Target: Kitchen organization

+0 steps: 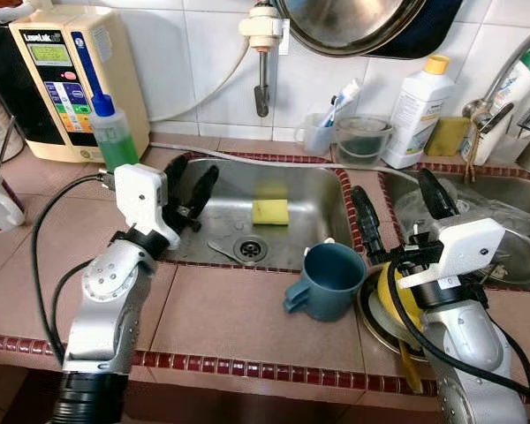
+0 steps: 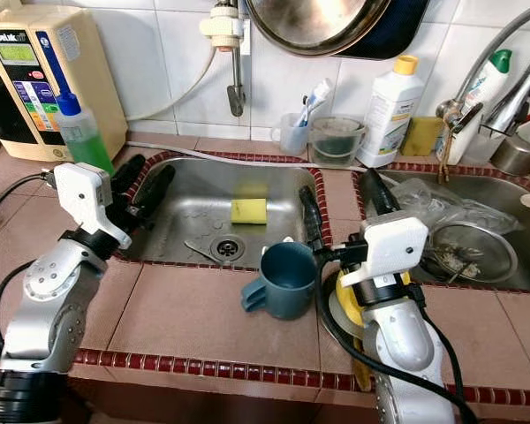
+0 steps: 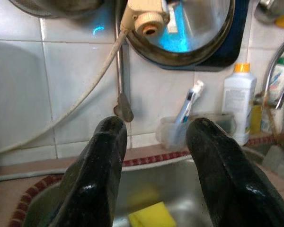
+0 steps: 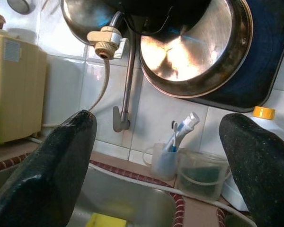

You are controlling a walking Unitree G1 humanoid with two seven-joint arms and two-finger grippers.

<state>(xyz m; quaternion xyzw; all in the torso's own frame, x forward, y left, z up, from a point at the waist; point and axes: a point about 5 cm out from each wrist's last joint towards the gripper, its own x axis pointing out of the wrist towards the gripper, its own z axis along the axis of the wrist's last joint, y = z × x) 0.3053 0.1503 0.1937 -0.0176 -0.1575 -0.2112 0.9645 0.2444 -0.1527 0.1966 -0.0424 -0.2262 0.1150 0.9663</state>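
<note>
We see the left gripper [image 1: 187,190] held over the left rim of the steel sink [image 1: 309,199], its two black fingers [image 3: 102,175] parted by a moderate gap and holding nothing. The right gripper [image 1: 399,208] stands above the tiled ridge between the sink and the second basin [image 1: 477,190], fingers spread wide and likewise empty.

From the left wrist we note a yellow sponge [image 3: 152,215] between and beyond the fingers, low in the sink; the head views place it on the sink floor just behind the drain [image 1: 249,248]. Both wrist views show what the head views crop: a round metal pan [image 4: 199,45] hanging on the tiled wall, with a plastic tap fitting [image 4: 103,42] beside it.

A blue mug [image 1: 325,281] stands upright on the countertop [image 1: 212,309] at the sink's front right corner (handle toward the left), just left of the right wrist; we cannot see its contents. Beside it, under the right arm, a yellow object [image 1: 397,296] rests on a plate [image 1: 375,329].

Along the back edge sit a clear cup holding toothbrushes [image 1: 322,131], a clear tub [image 1: 364,139], and a white bottle with a yellow cap [image 1: 415,110]. At the back left corner a green soap bottle [image 1: 113,132] stands before a cream appliance [image 1: 57,75]. The second basin holds a metal dish [image 1: 517,256] and crumpled clear plastic.
</note>
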